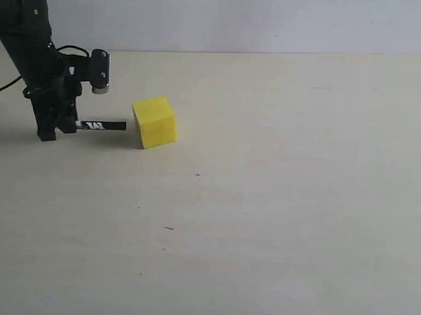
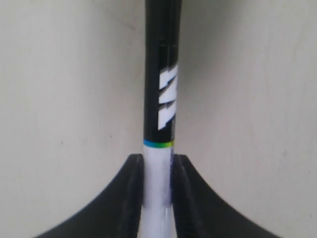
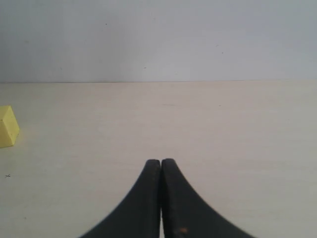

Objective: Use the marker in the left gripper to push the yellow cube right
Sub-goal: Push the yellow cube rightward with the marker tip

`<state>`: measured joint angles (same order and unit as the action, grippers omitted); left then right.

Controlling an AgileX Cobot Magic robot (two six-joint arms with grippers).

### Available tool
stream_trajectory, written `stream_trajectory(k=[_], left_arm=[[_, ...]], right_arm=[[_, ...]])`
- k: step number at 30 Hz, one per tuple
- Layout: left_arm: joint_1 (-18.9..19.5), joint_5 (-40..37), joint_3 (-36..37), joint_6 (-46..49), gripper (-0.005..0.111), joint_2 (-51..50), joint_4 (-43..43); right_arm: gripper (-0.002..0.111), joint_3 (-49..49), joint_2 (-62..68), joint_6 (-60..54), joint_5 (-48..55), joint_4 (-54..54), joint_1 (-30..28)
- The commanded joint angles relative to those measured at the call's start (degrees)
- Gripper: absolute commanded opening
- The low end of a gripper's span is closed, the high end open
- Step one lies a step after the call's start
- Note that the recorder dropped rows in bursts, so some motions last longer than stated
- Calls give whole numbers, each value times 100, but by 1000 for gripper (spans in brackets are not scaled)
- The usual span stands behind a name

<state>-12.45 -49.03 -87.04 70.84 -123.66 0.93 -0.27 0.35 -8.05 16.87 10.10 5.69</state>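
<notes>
The yellow cube point(image 1: 155, 122) rests on the table at the left of the exterior view; its edge also shows in the right wrist view point(image 3: 8, 126). My left gripper point(image 1: 65, 124) is shut on the marker point(image 1: 103, 126), held level just above the table. The marker's black end points right at the cube, with a small gap between its tip and the cube's left face. In the left wrist view the fingers clamp the marker's white barrel point(image 2: 158, 183); the cube is out of that view. My right gripper point(image 3: 161, 161) is shut on nothing and does not appear in the exterior view.
The pale table point(image 1: 279, 203) stretches right of the cube and toward the front. A white wall point(image 1: 274, 20) rises behind its far edge. The left arm's black links and cables point(image 1: 26, 42) stand at the far left.
</notes>
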Motion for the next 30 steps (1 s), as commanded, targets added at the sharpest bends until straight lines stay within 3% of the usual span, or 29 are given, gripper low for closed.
stream_trajectory(k=[1, 6, 14, 23, 30], left_arm=[[-370, 632, -28, -83, 0, 69, -296], [-327, 479, -28, -576, 0, 69, 356], [-68, 282, -28, -849, 0, 69, 426], [-851, 458, -28, -814, 0, 58, 204], [-885, 367, -28, -1112, 0, 58, 450]], right_arm=[[0, 27, -35, -29, -43, -1, -34], [0, 27, -35, -29, -43, -1, -34], [0, 27, -35, -29, -43, -1, -34], [0, 27, -35, -29, -43, -1, -34], [0, 27, -35, -29, -43, -1, -34]])
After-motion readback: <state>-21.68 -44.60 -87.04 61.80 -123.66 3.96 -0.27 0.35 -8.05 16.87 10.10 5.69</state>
